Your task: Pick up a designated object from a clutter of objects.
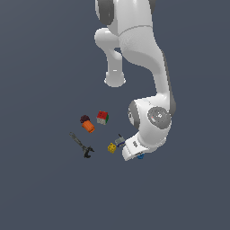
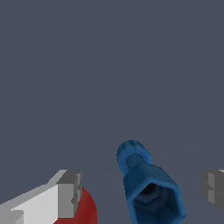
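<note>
Pincer [image 2: 140, 192] spread, empty, fingers [image 2: 65, 192] astride blue piece [image 2: 148, 188] | blue piece on bench beside red cup [image 2: 85, 210], under wrist near yellow block [image 1: 112, 148] | judged light, rigid, smooth plastic, possibly slick; grip across wider hollow faceted end, not narrow ribbed neck | wrench [image 1: 83, 147] dark, slender, well apart.
</note>
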Controlling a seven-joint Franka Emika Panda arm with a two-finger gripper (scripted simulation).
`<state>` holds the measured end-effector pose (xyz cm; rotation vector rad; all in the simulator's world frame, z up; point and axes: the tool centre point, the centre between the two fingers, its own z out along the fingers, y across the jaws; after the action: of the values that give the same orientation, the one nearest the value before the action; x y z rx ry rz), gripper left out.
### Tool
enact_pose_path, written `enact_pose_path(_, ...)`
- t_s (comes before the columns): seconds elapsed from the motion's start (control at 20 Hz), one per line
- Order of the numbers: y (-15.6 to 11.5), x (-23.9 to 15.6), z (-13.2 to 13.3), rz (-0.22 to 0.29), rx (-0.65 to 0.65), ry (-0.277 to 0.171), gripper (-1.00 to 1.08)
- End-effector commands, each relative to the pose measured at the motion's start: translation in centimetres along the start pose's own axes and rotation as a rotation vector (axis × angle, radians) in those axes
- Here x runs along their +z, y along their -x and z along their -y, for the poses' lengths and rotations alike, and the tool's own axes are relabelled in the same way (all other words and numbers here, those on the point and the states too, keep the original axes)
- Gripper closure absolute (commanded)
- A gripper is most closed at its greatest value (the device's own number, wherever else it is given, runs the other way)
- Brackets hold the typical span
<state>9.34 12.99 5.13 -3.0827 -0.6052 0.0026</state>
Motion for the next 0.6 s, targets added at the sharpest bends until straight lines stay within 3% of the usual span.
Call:
enact_pose_path(0.0, -0.07, 0.72, 0.0, -0.001, 0.0, 0.0, -0.92)
enact_pose_path(0.15, -0.16, 0.86, -0.02, -0.001, 0.0, 0.0, -0.92)
enact_pose_path(0.2, -0.16, 0.86, -0.02, -0.001, 0.0, 0.0, 1.08)
enact_pose_path(0.55, -0.16, 0.86, -0.02, -0.001, 0.0, 0.0, 1.08)
